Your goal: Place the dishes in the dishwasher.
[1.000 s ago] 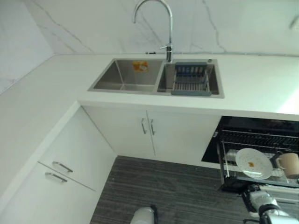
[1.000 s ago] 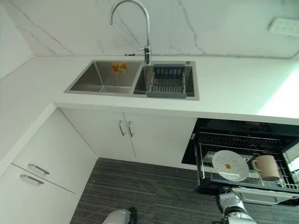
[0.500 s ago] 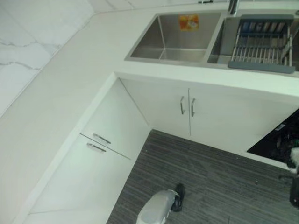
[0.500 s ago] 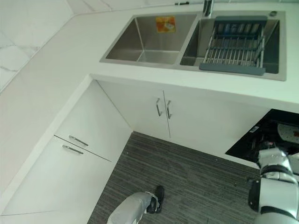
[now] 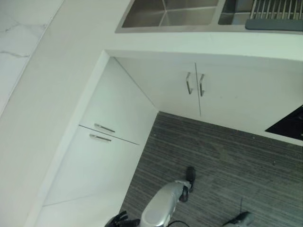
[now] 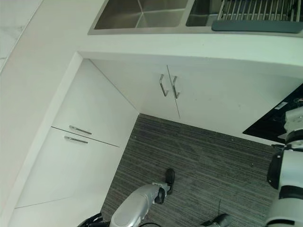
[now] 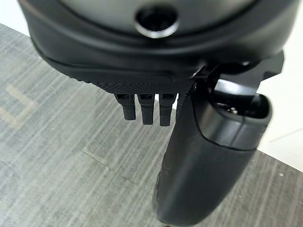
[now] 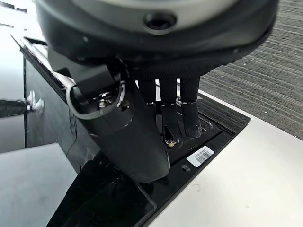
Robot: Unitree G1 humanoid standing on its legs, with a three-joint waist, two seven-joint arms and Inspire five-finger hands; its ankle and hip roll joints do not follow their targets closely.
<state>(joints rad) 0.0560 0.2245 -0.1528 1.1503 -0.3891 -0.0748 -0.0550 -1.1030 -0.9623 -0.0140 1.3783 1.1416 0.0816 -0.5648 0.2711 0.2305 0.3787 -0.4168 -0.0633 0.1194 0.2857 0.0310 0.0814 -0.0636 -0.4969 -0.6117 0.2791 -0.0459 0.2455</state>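
A home kitchen. A white L-shaped countertop [image 5: 57, 71] holds a steel double sink [image 6: 142, 14] with a grey draining rack [image 6: 258, 14] in one bowl, above white cupboard doors [image 6: 199, 94] and drawers [image 6: 80, 142] with metal bar handles. The floor [image 5: 222, 165] is grey striped carpet.

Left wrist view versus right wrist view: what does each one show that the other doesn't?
Left wrist view: the left hand, relaxed and holding nothing, above the floor beside a white cabinet. Right wrist view: the right hand, closed, over the dishwasher's black panel bearing a small white label. Shared: the grey striped floor.
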